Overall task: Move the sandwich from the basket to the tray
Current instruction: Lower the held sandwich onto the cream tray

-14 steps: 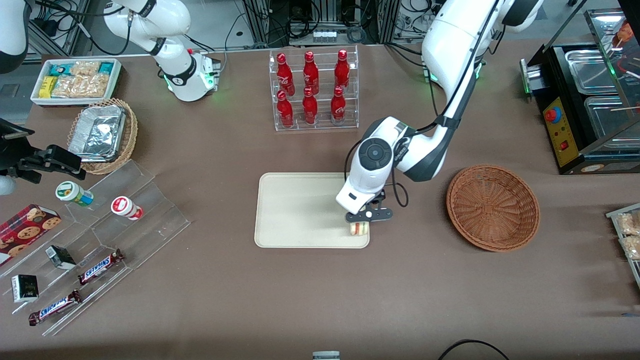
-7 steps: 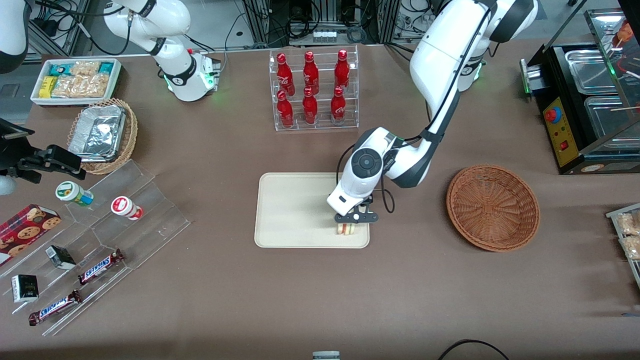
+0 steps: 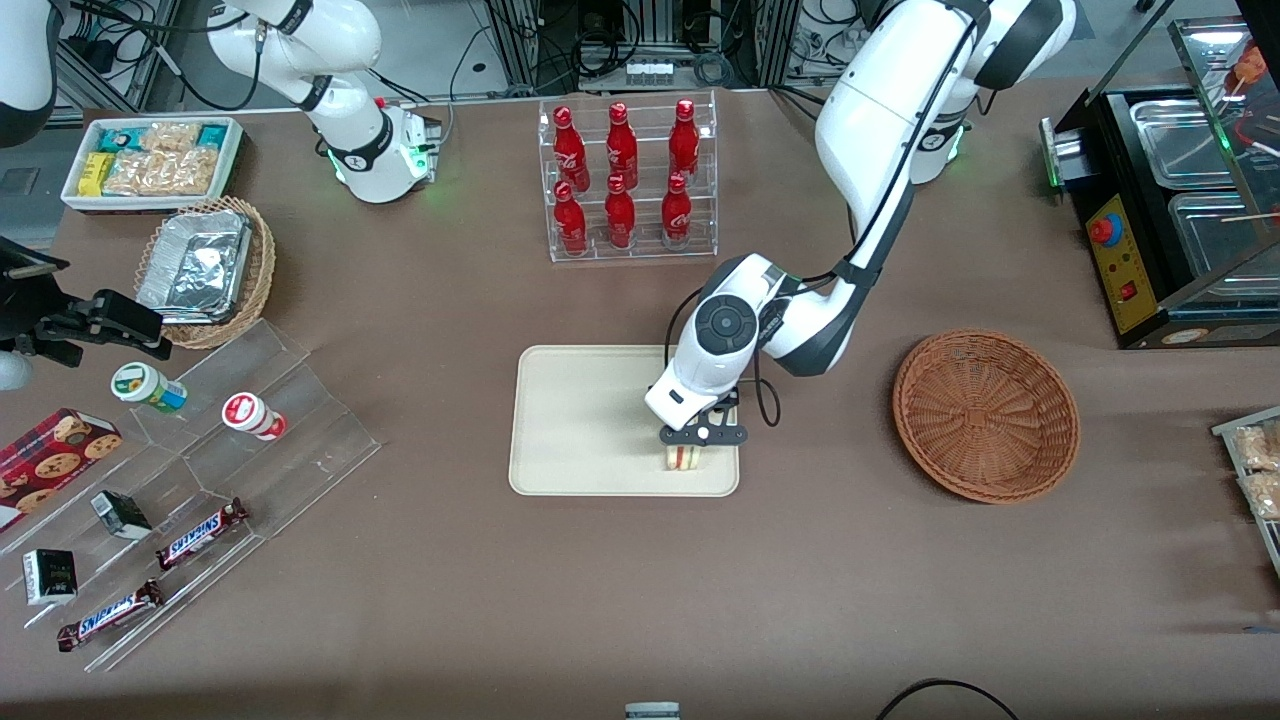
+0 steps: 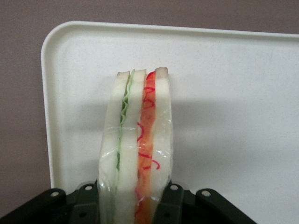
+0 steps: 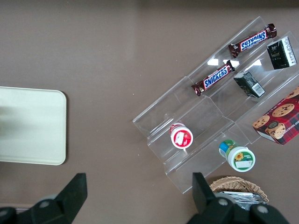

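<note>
While the basket (image 3: 986, 415) at right of the front view sits empty, I judge the carry done and the release left: my claw (image 3: 686, 452) hangs over the tray (image 3: 580, 420) at frame centre. In the wrist view, the claw (image 4: 133, 205) is clamped on the sandwich (image 4: 138, 144) above the tray (image 4: 233, 93).

Sandwich (image 3: 684, 458): you have one.
Tray (image 3: 580, 420): one.
Baskets (image 3: 985, 415): two.
Red bottles (image 3: 620, 175): six.
Snickers bars (image 3: 200, 533): two.
Gripper (image 3: 698, 440): one, on the sandwich.
</note>
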You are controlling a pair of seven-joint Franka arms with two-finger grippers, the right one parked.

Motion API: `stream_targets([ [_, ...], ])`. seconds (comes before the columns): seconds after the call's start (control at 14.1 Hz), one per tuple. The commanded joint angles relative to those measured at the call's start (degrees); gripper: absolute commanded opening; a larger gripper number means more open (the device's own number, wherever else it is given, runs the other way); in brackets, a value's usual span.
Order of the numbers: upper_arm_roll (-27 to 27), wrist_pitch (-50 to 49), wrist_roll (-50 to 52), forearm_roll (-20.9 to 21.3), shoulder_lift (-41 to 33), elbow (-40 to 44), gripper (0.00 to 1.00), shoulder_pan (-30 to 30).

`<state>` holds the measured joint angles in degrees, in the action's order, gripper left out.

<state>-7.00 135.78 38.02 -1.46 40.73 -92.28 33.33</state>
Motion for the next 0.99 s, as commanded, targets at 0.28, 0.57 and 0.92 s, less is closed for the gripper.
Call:
stream_targets([
  [0.28, 0.0, -0.2, -0.9, -0.7, 1.0, 2.3, 0.89, 0.3],
  [0.57, -0.1, -0.9, 0.6, -0.9, -1.3, 2.6, 1.0, 0.2],
  [0.92, 2.4, -17.4, -0.3, -0.9, -11.7, 2.2, 1.0, -2.7],
])
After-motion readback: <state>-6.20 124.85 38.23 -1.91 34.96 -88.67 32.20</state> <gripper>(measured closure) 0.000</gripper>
